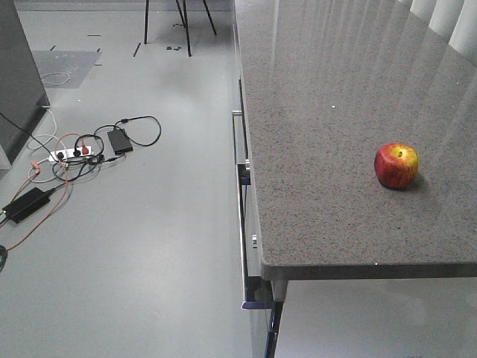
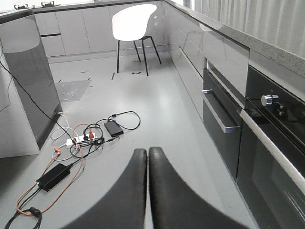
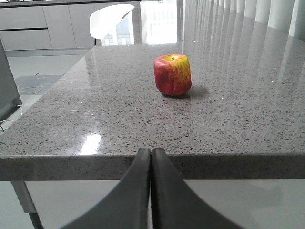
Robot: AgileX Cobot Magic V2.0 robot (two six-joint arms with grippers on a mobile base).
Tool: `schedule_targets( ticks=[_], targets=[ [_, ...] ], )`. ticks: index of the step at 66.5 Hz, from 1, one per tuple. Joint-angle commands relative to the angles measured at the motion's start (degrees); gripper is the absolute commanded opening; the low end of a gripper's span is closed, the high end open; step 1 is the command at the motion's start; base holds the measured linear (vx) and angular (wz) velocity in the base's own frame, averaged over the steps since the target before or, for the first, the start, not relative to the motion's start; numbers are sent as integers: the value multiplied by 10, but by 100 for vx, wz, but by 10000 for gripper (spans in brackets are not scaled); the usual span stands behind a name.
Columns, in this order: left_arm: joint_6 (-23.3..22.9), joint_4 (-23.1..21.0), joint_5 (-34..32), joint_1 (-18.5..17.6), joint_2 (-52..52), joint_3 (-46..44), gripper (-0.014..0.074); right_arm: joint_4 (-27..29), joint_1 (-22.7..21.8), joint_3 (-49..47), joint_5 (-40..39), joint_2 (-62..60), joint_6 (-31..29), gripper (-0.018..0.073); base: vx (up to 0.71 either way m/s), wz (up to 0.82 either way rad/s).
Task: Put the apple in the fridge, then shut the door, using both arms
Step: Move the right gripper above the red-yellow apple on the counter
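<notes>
Right wrist-mounted view: the round red apple point(image 3: 172, 75) with a yellow patch sits on the speckled grey stone surface point(image 3: 86, 119). The right hand point(image 3: 151, 151) and left hand point(image 2: 147, 150) are clenched, empty. Best open the right hand wide, then reach straight in.

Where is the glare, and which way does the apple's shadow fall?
Right wrist view: window glare whitens the far countertop, and the apple casts a soft shadow to the picture's right. Front view: faint pale streaks on it, shadow again rightward.

White chair point(image 2: 133, 21), cables point(image 2: 88, 138), grey countertop point(image 1: 320, 134)
</notes>
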Motion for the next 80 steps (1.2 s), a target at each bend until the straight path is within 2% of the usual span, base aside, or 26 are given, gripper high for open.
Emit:
schedule_targets(
  ticks=[1, 65, 73, 80],
  targets=[
    [-3, -3, -41, 0, -8, 11, -6, -7, -1, 6, -38, -7, -3, -8, 0, 0],
    [-3, -3, -41, 0, -8, 11, -6, -7, -1, 6, -39, -7, -3, -8, 0, 0],
    [-3, -3, -41, 0, -8, 11, -6, 23, -1, 3, -70, -7, 42, -8, 0, 0],
    [-3, -3, -41, 0, -8, 11, -6, 29, -1, -22, -68, -6, 37, -8, 0, 0]
  ],
)
